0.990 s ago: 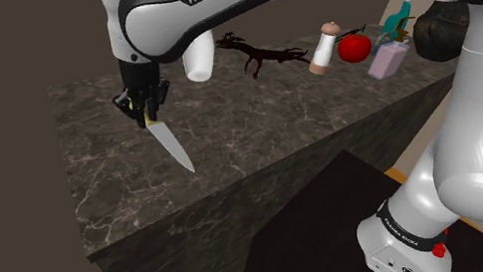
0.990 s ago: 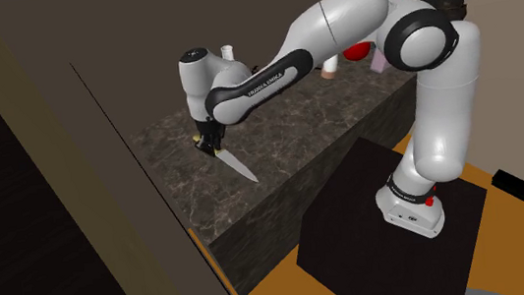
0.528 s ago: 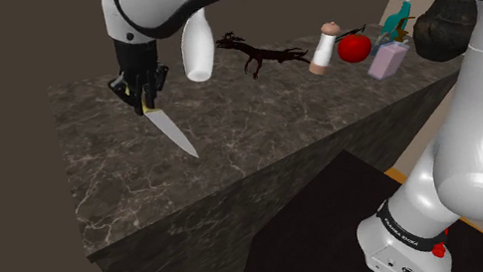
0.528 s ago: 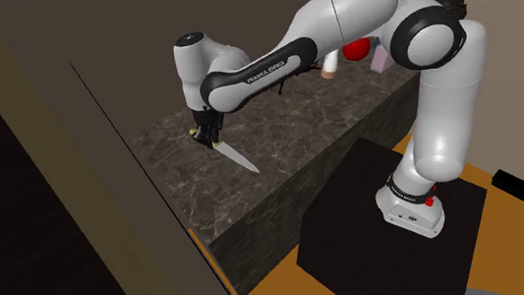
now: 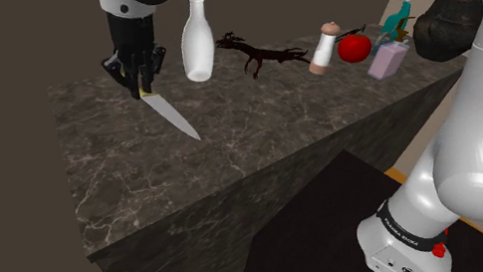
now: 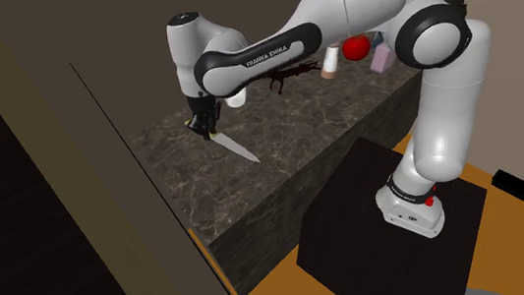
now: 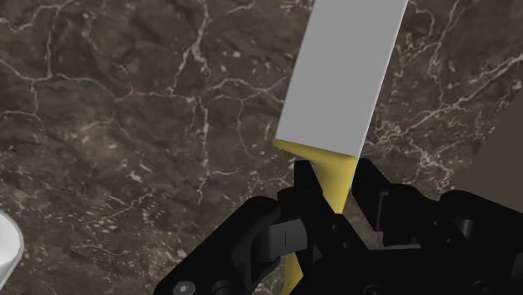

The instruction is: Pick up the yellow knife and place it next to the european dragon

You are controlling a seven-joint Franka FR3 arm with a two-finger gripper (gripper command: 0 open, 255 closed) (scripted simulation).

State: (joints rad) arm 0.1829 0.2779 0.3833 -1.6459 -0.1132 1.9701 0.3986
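Observation:
My black gripper (image 5: 142, 84) is shut on the yellow handle of a knife (image 5: 174, 118), and its grey blade slants down over the dark marble counter (image 5: 269, 130) without touching it. From the second exterior view the gripper (image 6: 203, 127) hangs near the counter's far-left end with the knife (image 6: 235, 148) pointing downward. At the wrist, the fingers (image 7: 312, 191) clasp the yellow handle of the knife (image 7: 344, 75), blade running away from the hand. The dark brown dragon (image 5: 256, 54) lies at the counter's back, past a white bottle (image 5: 195, 39), and the dragon (image 6: 287, 73) sits behind the forearm.
Toward the shoulder view's right stand a pale roll (image 5: 322, 50), a red apple (image 5: 354, 46), a teal spray bottle (image 5: 387, 53) and a dark pot (image 5: 434, 32). The black stand (image 5: 327, 237) sits below the counter's front face. A brown wall (image 6: 67, 190) borders the counter's far end.
The gripper has risen and lifted the knife off the counter, drifting slightly toward the back. The white bottle, partly hidden by the arm before, now stands fully exposed.

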